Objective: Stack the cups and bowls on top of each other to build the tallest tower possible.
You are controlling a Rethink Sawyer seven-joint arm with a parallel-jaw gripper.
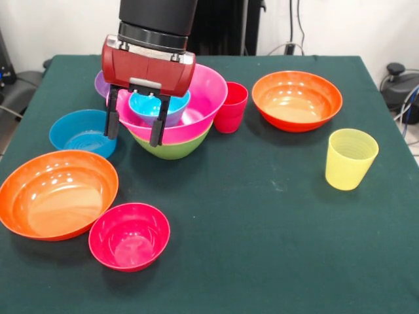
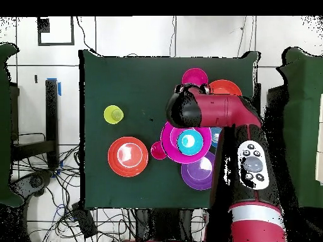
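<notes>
nearest to us in the front view we see the small red-pink bowl [image 1: 129,235] on the green table [image 1: 262,216], touching the wide orange bowl [image 1: 57,193] at its left. a little farther back, well to the right, the yellow cup [image 1: 350,158] stands upright and alone. behind the orange bowl we find a small blue bowl [image 1: 83,133], empty, just beside the tower [image 1: 190,127]. the tower has the green bowl [image 1: 171,149] at the bottom, the big pink bowl [image 1: 203,98] nested in it, and a second small blue bowl [image 1: 157,104] inside that. the gripper [image 1: 135,122] hangs in front of the tower with its fingers spread and nothing between them. the red cup [image 1: 232,106] stands touching the tower's right side. farther right sits the other orange bowl [image 1: 296,100]. a purple bowl [image 1: 101,84] peeks out behind the gripper.
</notes>
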